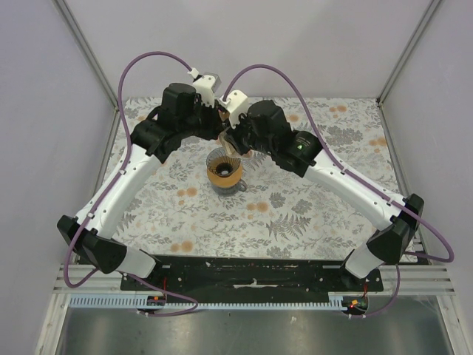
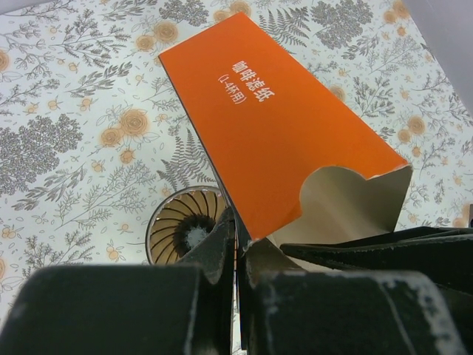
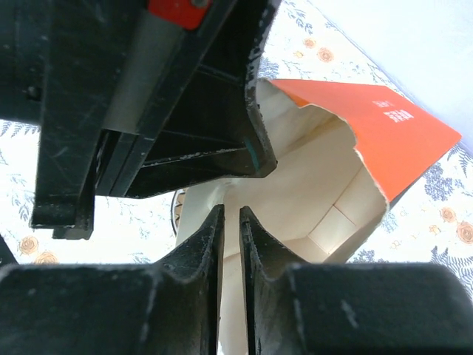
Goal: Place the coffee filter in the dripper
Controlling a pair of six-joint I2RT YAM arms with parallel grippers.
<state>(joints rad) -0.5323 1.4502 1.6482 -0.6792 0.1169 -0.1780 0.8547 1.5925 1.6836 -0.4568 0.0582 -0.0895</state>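
An orange paper packet (image 2: 273,126) fills the left wrist view, held tilted above a worktop (image 1: 295,214) covered in a grey fern and orange flower print. White Chinese characters on its orange face read "咖啡滤纸", with a smaller line "(1-4杯用)" beside them. The same print shows in the right wrist view, too small to read.

The packet's open end has a rounded notch and a plain tan inside. The left gripper (image 2: 236,237) has its jaws pressed together on the packet's long edge, close to that open end.

The right gripper (image 3: 230,214) faces the packet's mouth from the other side. Its jaws are almost together, pinching a thin pale sheet that runs out of the mouth. This looks to be the edge of the coffee filter (image 3: 230,266); the rest of it lies inside the packet and cannot be seen apart from the tan lining.

The dripper (image 2: 174,229), a round orange-tan funnel with a dark ribbed inner cone, sits below the left gripper's jaws and a little to their left. From above, it rests on a clear cup (image 1: 235,186) near the middle of the worktop, just nearer the arm bases than the two grippers, which meet above it. The filter is not in the dripper.
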